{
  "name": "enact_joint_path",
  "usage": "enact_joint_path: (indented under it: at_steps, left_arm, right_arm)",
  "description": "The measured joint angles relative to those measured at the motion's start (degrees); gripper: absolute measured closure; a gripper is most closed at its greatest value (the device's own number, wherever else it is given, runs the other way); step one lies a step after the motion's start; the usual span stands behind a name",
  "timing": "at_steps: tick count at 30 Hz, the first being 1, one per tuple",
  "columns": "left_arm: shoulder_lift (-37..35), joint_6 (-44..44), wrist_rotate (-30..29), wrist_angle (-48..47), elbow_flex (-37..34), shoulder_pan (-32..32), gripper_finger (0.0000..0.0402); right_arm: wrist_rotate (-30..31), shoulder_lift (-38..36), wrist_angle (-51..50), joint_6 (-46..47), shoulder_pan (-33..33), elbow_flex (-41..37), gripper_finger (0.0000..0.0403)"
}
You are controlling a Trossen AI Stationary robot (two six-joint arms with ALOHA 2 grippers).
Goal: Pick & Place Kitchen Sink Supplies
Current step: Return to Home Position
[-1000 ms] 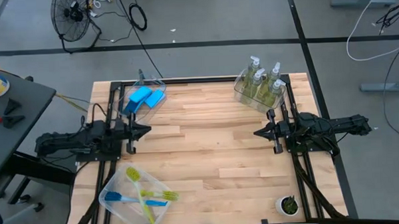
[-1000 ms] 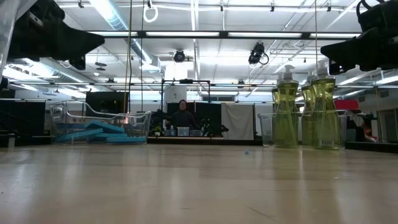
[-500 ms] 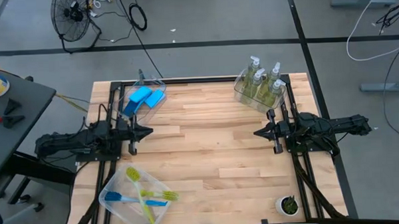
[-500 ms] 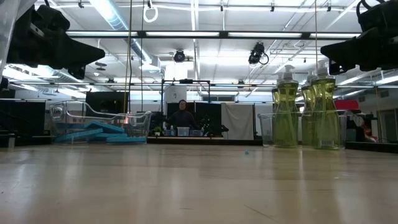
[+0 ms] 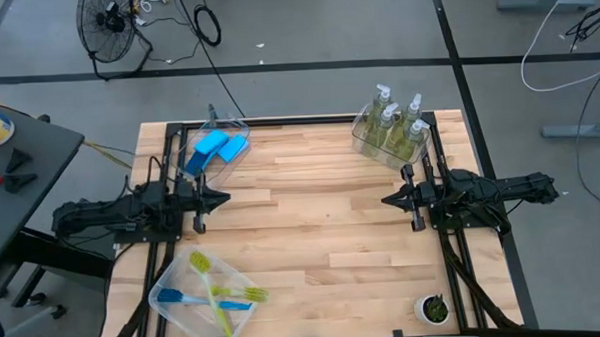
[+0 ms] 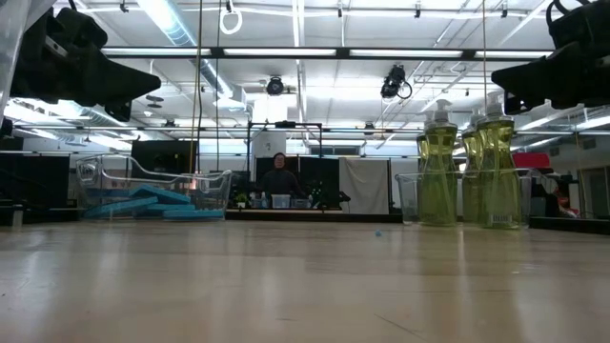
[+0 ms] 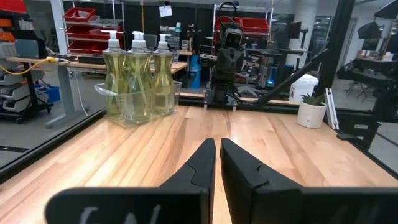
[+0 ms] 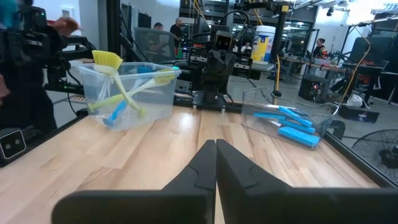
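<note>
looking down on a pale wooden plank table point(image 5: 322, 228), smooth, striped in light boards. got the left claw point(image 5: 221, 198) parked over the left edge, pointing inward, empty and all but closed, just a thin slit between the dark fingers point(image 7: 196, 168) in its own wrist view. same deal with the right claw point(image 5: 386, 199) over the right edge: pressed shut on nothing, tips meeting in a neat wedge.

can see a cluster of clear pump bottles point(image 5: 393, 123) of yellow-green soap, upright in a clear plastic bin point(image 5: 357, 136) at the far right corner. then flat blue sponges point(image 5: 219, 146), piled in a second clear bin point(image 5: 240, 124) at the far left corner. long-handled brushes point(image 5: 219, 291), yellow-green and blue, crossed in a third bin point(image 5: 156, 294) at the near left corner. small round white pot point(image 5: 433, 308) with a green plant at the near right corner.

only get the brushes from above and from the right wrist. from table height, just bottles, sponges and a person point(image 6: 279, 176) far back in the room.
</note>
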Motion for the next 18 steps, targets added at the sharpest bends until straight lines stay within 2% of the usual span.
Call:
enact_joint_path:
  at_steps: [18]
  left_arm:
    - [0.0, 0.0, 0.0, 0.5, 0.0, 0.0, 0.0372]
  right_arm:
    - [0.0, 0.0, 0.0, 0.0, 0.0, 0.0, 0.0392]
